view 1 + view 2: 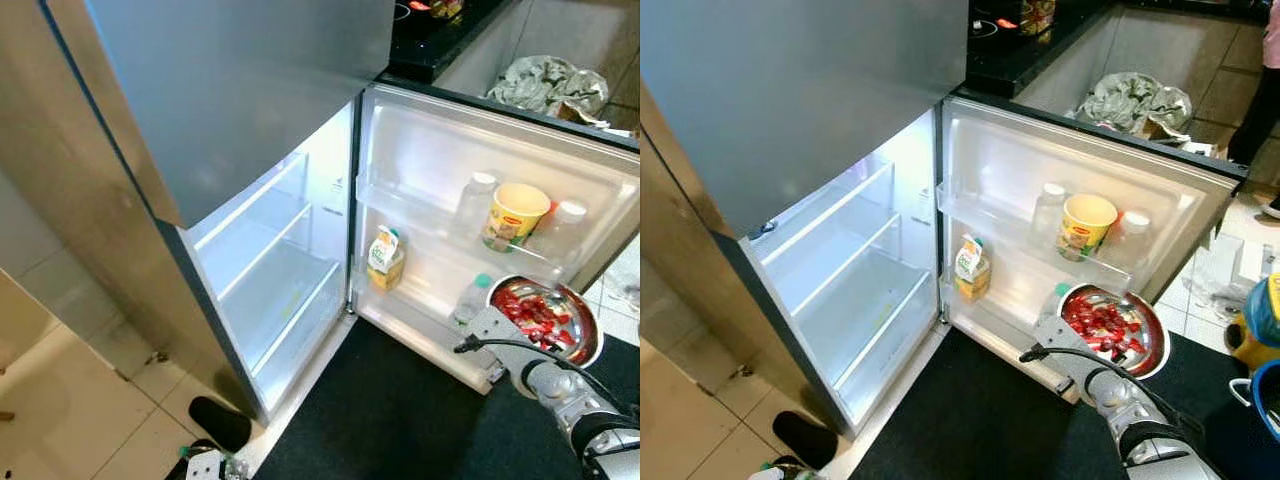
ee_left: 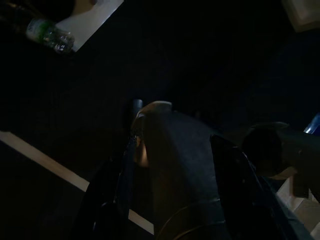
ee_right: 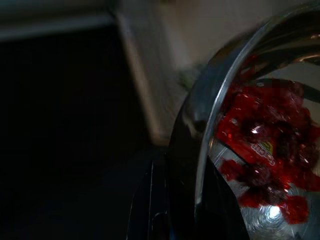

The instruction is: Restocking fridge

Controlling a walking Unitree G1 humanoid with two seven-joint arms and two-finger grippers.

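A steel bowl (image 1: 545, 320) of red wrapped sweets hangs low in front of the open fridge door (image 1: 440, 160), by its lower shelf. My right gripper (image 3: 185, 210) is shut on the bowl's (image 3: 250, 150) rim from above, and the hand itself mostly hides its fingertips in the eye views. The fridge's white inner shelves (image 1: 270, 280) are lit and bare. My left gripper (image 2: 175, 125) hangs idle low at my left side. Its wrist view is very dark, and the fingers look spread, so it is open.
The door's shelves hold a yellow tub (image 1: 515, 215), two clear bottles (image 1: 475, 200), a small carton (image 1: 385, 258) and a lower bottle (image 1: 470, 300). A black mat (image 1: 400, 420) covers the floor before the fridge. A plastic bottle (image 2: 47, 32) lies on the floor. A crumpled bag (image 1: 545, 85) sits behind the door.
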